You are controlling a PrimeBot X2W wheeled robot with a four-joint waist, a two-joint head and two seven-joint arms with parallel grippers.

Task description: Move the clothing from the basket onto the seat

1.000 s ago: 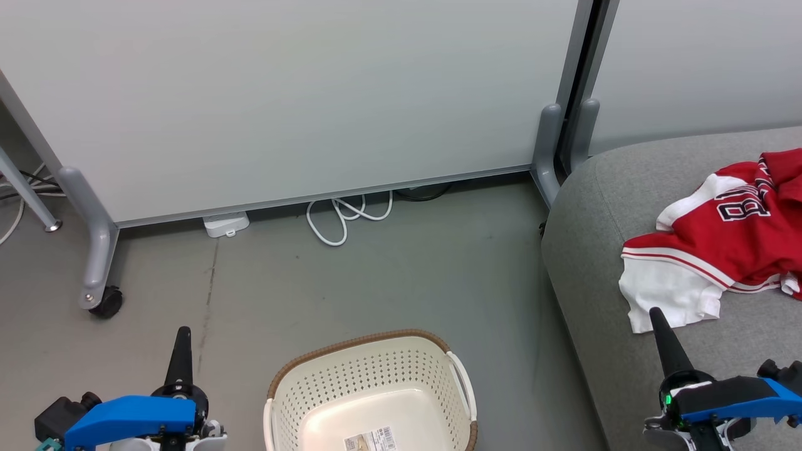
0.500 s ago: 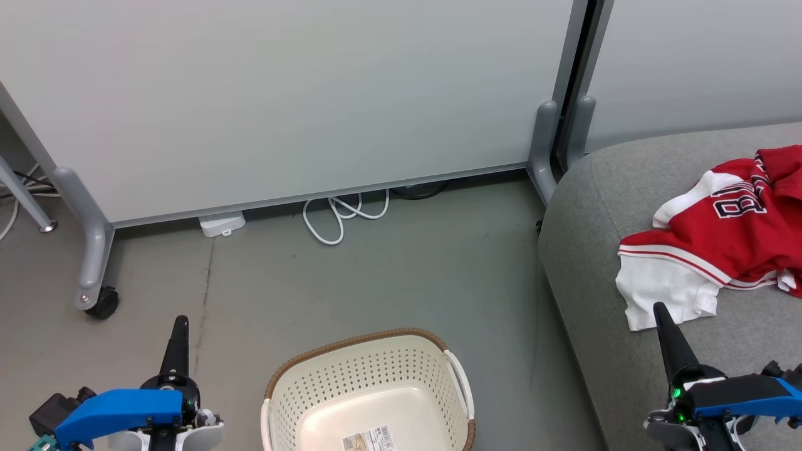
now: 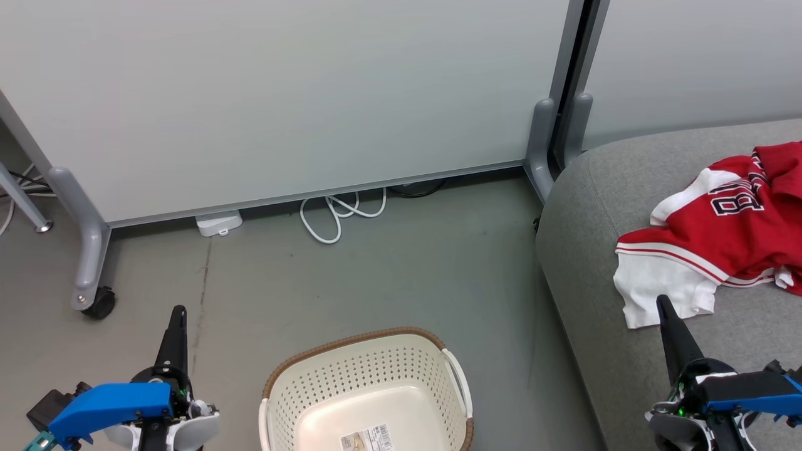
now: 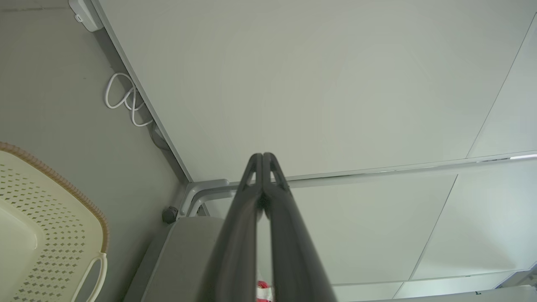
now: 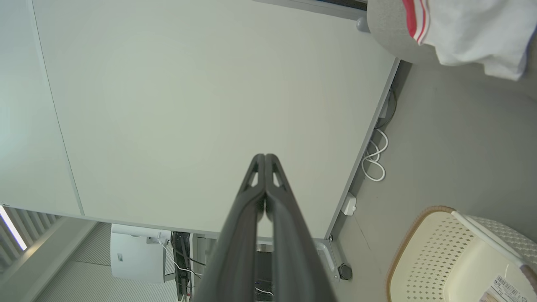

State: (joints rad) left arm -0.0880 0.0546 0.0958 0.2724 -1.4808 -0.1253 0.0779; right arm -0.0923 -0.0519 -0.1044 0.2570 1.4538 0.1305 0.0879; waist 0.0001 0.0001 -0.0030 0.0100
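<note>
Red clothing (image 3: 727,238) lies crumpled on the grey seat (image 3: 595,250), its white edge just beyond my right hand (image 3: 661,302), which is pinched fully closed and holds nothing. My left hand (image 3: 179,310), likewise closed, hovers above the floor (image 3: 376,275) beside the cream basket (image 3: 357,376).

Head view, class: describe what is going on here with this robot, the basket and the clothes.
The laundry move is not done yet. The red and white clothing lies crumpled on the grey seat. The basket stands on the floor, and the part of it in view holds nothing but a label sticker. The left gripper and the right gripper are both shut and hold nothing. The right one's tip points at the clothing's white edge.
</note>
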